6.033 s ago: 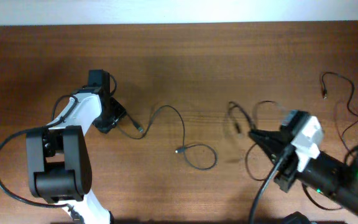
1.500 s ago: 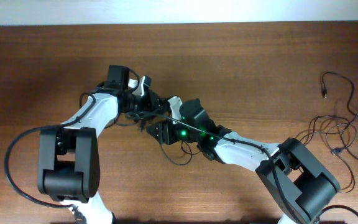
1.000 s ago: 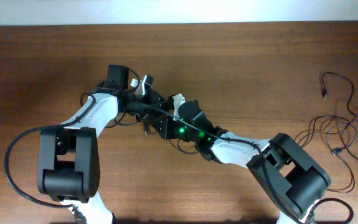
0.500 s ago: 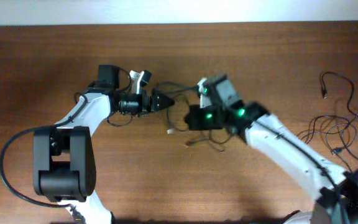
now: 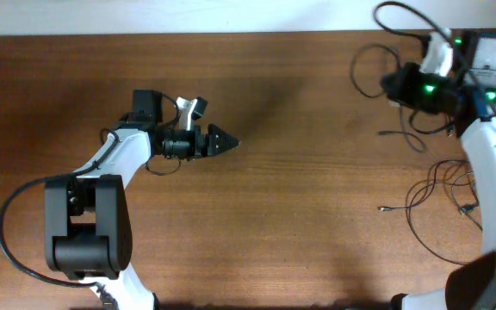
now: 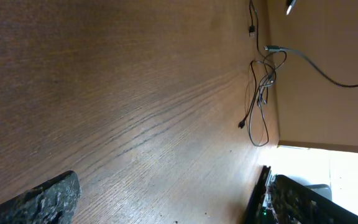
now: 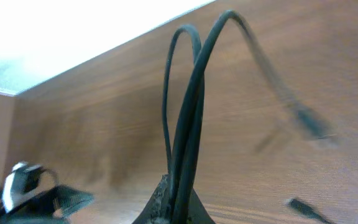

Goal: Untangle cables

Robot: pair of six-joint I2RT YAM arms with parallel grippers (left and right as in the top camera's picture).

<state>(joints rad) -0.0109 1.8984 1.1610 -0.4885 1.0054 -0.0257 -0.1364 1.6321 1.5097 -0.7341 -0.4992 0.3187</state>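
Cable (image 7: 190, 106) doubled, pinched tight in right gripper (image 7: 173, 194), held high near loose cables (image 5: 442, 202) | we judge: to hold it apart from them | left gripper (image 5: 216, 138) spread wide, empty.

Two robot arms: left arm (image 5: 120, 157), right arm (image 5: 494, 164). Two tools: left tool (image 5: 215, 139), right tool (image 5: 393, 84). One tabletop (image 5: 300, 224). Thin cables (image 5: 444, 185) in two groups: one looped bunch (image 7: 188, 124) at the right tool, one loose tangle by the right edge, strands too entwined to count. Two plug ends (image 5: 381, 207) clearly seen.
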